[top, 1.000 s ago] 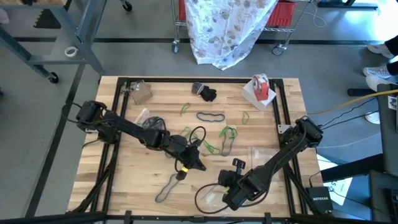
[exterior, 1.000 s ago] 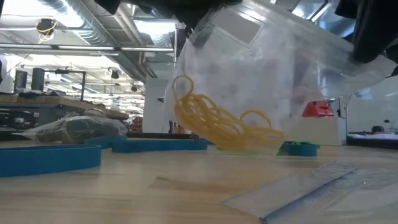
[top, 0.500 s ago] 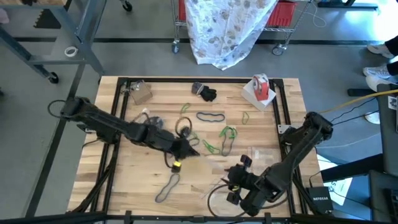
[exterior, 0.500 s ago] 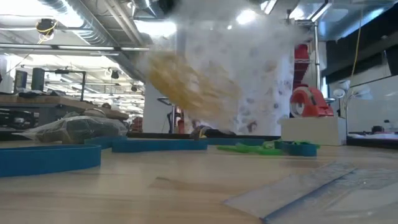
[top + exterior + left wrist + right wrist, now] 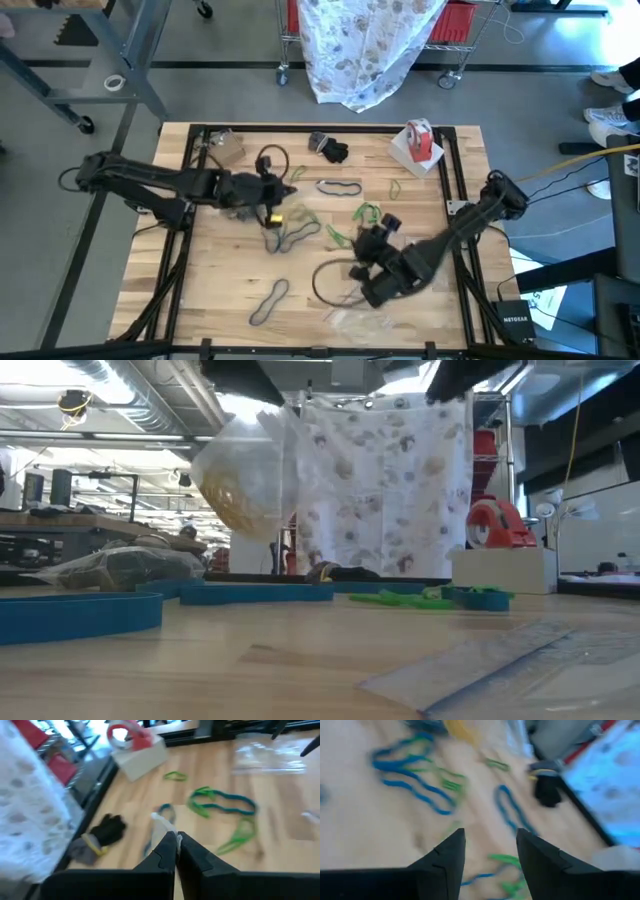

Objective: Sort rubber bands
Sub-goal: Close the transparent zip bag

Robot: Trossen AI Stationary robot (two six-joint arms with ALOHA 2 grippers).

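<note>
Left pincer [image 5: 176,840] pinching clear bag [image 5: 245,485]

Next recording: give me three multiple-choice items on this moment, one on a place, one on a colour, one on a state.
1. Where is the red-and-white tape roll?
A. Lying by the near left corner
B. On a white block at the far right corner
C. Between the right arm's fingers

2. What colour are the rubber bands inside the lifted clear plastic bag?
A. Red
B. Yellowish tan
C. Purple

3. What state is the right gripper in?
A. Open, empty
B. Shut on the bag
C. Shut on the tape roll

Key:
1 B, the high view shows it there.
2 B, the low view shows them through the plastic.
3 A, its wrist view shows the fingers apart; the left gripper pinches the bag.
</note>
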